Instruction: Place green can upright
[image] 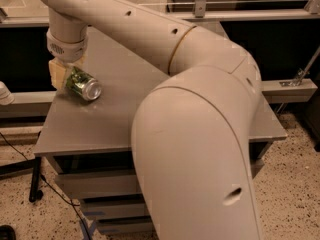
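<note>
- Grey table (115,119) stood on a speckled floor (295,184), with dark shelves behind it.
- At the far left, a black cable (17,151) lay on the floor beside the table leg.
- Over the table's left rear part, the gripper (69,76) pointed down and was closing around the can (85,86).
- The can was not upright: it was tilted, with its silver end turned to the lower right, just over the tabletop.
- To the right, the thick white arm (195,134) covered much of the table.
</note>
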